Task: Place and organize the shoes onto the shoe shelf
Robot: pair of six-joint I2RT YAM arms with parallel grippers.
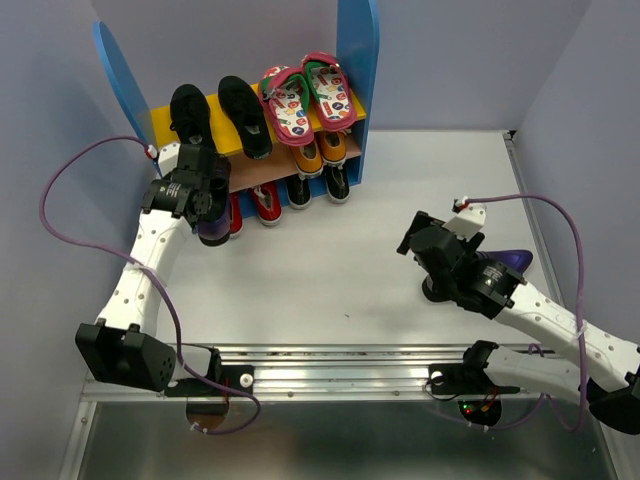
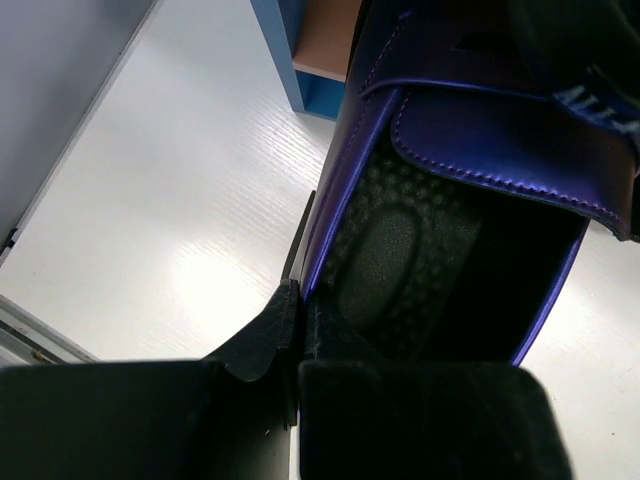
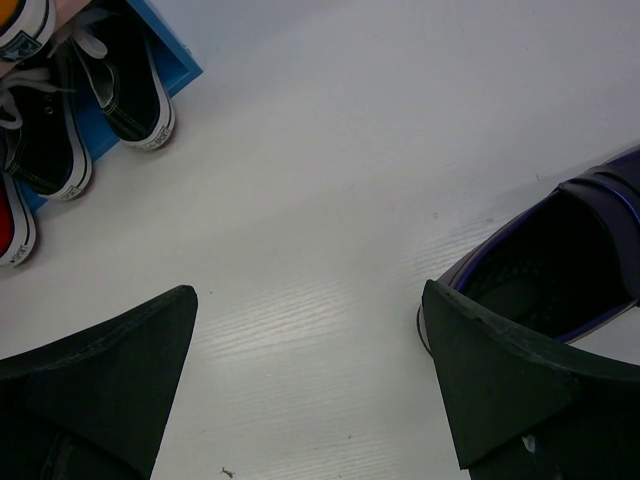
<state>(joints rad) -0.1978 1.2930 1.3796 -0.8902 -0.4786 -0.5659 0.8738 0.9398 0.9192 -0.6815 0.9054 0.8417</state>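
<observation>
The shoe shelf (image 1: 357,60) stands at the back left. Its yellow top board carries two black shoes (image 1: 243,115) and the pink flip-flops (image 1: 305,97). The middle board holds orange shoes (image 1: 320,152), the blue bottom board black-white sneakers (image 1: 318,186) and red shoes (image 1: 264,202). My left gripper (image 1: 205,215) hangs just in front of the shelf's left end. It is shut on the side wall of a dark purple loafer (image 2: 450,230), one finger inside and one outside. My right gripper (image 3: 310,340) is open and empty over the table, with the second purple loafer (image 3: 560,260) at its right finger.
Grey walls close in the table on the left, back and right. The shelf's blue side panel (image 2: 300,60) is close ahead of the held loafer. Purple cables loop beside both arms. A metal rail (image 1: 330,365) runs along the near edge.
</observation>
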